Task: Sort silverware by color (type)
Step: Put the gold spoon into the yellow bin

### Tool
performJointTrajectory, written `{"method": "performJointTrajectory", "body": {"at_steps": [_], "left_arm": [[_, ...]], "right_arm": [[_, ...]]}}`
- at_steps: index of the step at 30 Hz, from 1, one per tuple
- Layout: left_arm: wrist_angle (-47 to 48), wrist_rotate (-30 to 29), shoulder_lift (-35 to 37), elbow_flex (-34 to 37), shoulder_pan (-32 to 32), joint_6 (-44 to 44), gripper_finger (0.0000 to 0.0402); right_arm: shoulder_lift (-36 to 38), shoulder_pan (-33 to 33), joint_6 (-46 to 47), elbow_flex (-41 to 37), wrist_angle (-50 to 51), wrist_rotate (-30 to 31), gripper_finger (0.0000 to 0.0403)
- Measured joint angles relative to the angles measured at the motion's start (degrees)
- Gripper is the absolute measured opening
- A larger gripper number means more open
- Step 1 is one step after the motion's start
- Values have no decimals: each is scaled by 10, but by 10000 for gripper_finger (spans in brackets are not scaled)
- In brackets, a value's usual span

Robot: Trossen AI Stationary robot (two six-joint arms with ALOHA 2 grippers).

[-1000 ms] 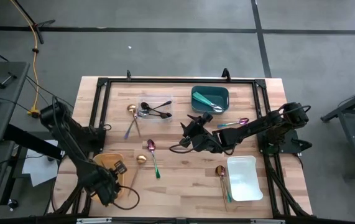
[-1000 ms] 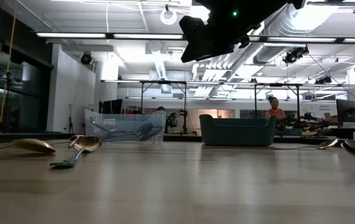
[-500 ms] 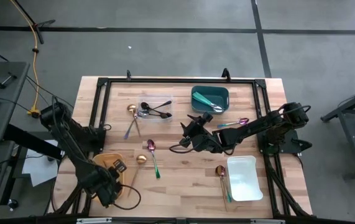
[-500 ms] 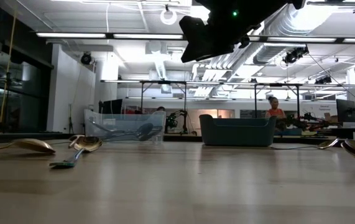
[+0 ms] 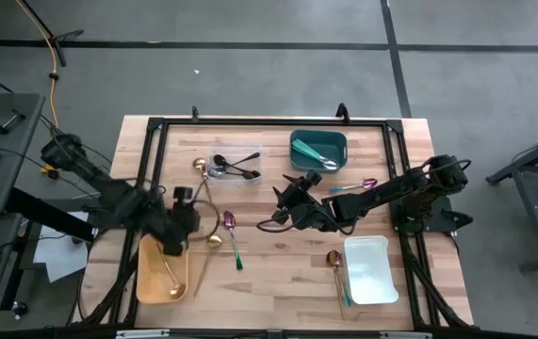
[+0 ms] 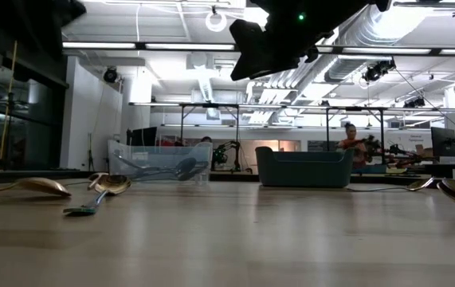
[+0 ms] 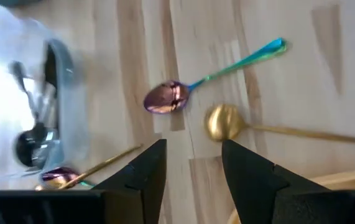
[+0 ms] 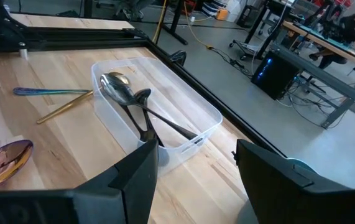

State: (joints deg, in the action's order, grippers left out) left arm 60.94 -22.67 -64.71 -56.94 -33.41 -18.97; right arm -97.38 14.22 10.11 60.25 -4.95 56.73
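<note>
Slim silverware (image 5: 232, 237): gold, black, teal-handled and iridescent purple spoons.

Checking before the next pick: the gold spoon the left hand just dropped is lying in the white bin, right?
Not the white bin. The high view shows the gold spoon lying in the yellow bin at the table's front left, with the left hand open above it.
</note>
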Motion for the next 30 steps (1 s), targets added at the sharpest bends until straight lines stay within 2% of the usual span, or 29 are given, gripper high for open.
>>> {"method": "performJointTrajectory", "body": {"at_steps": [3,7,9,13,15,20,25,30], "left_arm": [[-57,57,-1,40,60,43,156],[-110,144,-55,55,106,17,164],[-108,183,-92,46,113,-44,165],[-115,259,-159,26,114,-232,166],[-118,280,-187,15,111,-282,166],[-124,266,-234,-7,109,-335,166],[-138,260,-249,-8,108,-411,166],[-132,190,-248,-8,94,-457,166]], "right_arm": [[0,-4,0,0,0,0,213],[0,-12,2,0,0,-2,213],[0,-15,4,0,1,-2,213],[0,-15,5,0,4,-6,213],[0,-15,5,0,5,-10,213],[0,-15,17,0,8,-25,213],[0,-15,25,0,16,-26,213],[0,-15,25,0,18,-25,213]]}}
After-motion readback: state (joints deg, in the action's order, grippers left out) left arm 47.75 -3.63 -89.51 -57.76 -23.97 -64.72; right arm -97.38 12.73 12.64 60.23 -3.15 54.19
